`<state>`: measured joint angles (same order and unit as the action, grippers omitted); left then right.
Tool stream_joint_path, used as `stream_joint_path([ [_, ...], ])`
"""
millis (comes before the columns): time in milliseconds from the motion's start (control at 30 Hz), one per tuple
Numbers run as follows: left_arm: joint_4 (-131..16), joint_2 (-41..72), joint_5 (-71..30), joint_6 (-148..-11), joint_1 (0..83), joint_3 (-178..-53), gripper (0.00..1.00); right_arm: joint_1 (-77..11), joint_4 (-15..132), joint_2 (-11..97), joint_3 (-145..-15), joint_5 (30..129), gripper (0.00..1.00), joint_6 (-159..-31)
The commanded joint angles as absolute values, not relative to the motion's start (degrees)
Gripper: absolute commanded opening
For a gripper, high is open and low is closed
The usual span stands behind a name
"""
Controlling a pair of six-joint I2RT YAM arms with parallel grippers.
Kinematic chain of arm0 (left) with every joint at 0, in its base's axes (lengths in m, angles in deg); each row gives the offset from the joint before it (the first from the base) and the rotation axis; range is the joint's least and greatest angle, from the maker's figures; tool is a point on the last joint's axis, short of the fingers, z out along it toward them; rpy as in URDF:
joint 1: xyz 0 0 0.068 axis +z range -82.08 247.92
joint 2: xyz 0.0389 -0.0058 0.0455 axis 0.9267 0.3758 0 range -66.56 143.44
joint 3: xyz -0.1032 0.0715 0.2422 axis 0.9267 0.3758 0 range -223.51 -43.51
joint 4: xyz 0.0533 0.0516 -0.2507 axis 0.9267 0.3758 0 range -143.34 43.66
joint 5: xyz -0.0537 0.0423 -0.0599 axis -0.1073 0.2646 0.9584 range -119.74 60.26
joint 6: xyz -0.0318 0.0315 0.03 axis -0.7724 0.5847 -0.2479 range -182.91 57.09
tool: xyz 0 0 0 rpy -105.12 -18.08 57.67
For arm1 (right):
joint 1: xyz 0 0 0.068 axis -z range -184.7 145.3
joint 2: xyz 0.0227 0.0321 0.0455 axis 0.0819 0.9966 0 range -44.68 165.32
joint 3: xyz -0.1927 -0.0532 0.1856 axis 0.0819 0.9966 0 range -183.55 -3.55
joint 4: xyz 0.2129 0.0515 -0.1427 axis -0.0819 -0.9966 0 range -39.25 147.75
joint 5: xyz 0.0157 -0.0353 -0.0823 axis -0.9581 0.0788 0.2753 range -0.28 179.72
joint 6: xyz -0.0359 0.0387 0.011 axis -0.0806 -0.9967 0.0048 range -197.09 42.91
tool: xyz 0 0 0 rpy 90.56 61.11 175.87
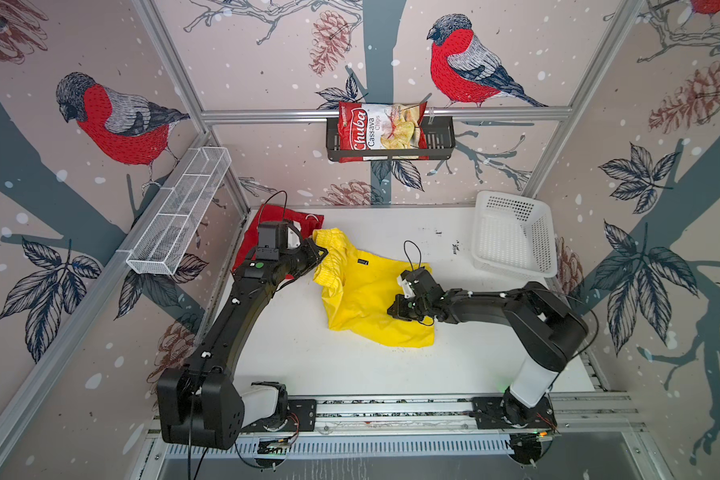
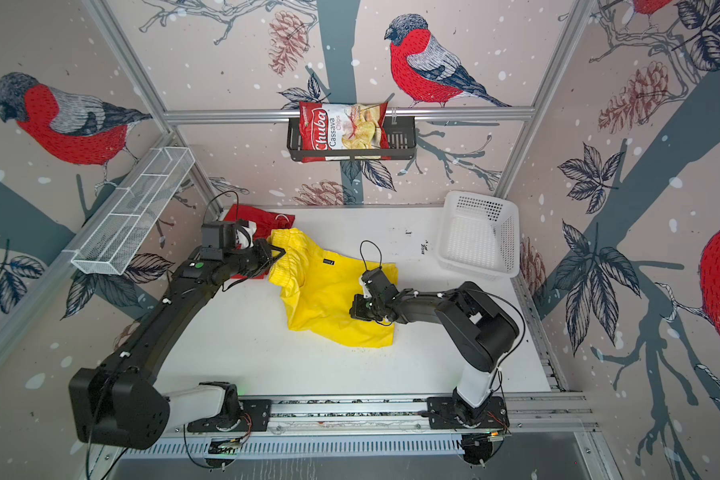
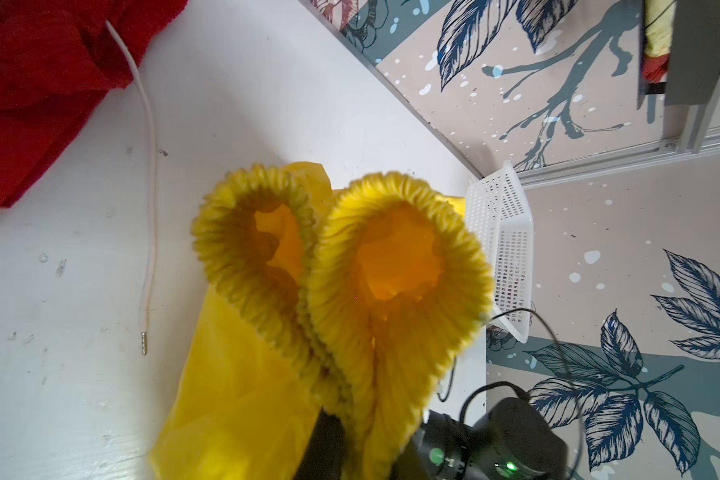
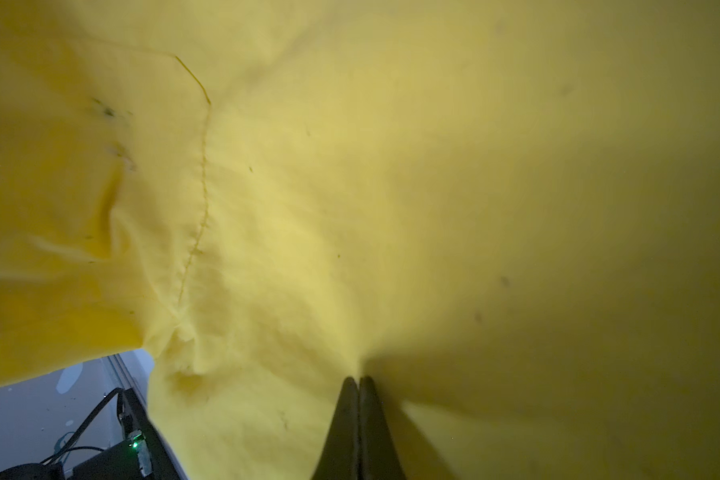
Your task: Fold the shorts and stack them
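The yellow shorts [image 1: 362, 299] stretch between the left gripper [image 1: 324, 250], pinching their bunched waistband, and the right gripper [image 4: 358, 380], pinching thin leg cloth; either grip may slip, crumpling them against the red shorts [image 1: 267, 216] by the left gripper.

Left gripper [image 1: 324, 251] and right gripper [image 1: 392, 311] pinch yellow shorts [image 1: 358, 299].

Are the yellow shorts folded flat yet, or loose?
Not folded flat. The yellow shorts lie rumpled on the table, with the waistband bunched in the left gripper and the right gripper pinching the fabric.
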<state>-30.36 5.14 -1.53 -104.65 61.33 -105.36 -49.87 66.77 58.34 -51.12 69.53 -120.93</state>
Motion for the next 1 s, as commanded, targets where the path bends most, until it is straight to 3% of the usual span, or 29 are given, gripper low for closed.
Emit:
stream_joint_path([
  [0, -32.1, 4.3, -2.5, -106.5, 60.2, -106.2, 0.14, -50.9, 69.7, 61.6, -52.9, 69.3, 0.0, -122.2],
  [333, -37.1, 8.2, -6.5, -110.7, 53.0, -102.3, 0.18, -52.0, 74.9, 68.2, -57.8, 65.7, 0.0, -122.9],
  [767, -38.2, 16.5, -12.1, -109.1, 50.0, -102.8, 0.2, -50.2, 61.8, 42.8, -43.6, 67.6, 0.0, -121.4],
  [967, -38.4, 20.3, -12.9, -109.1, 47.1, -104.3, 0.2, -50.9, 57.5, 38.9, -37.1, 67.7, 0.02, -122.0],
])
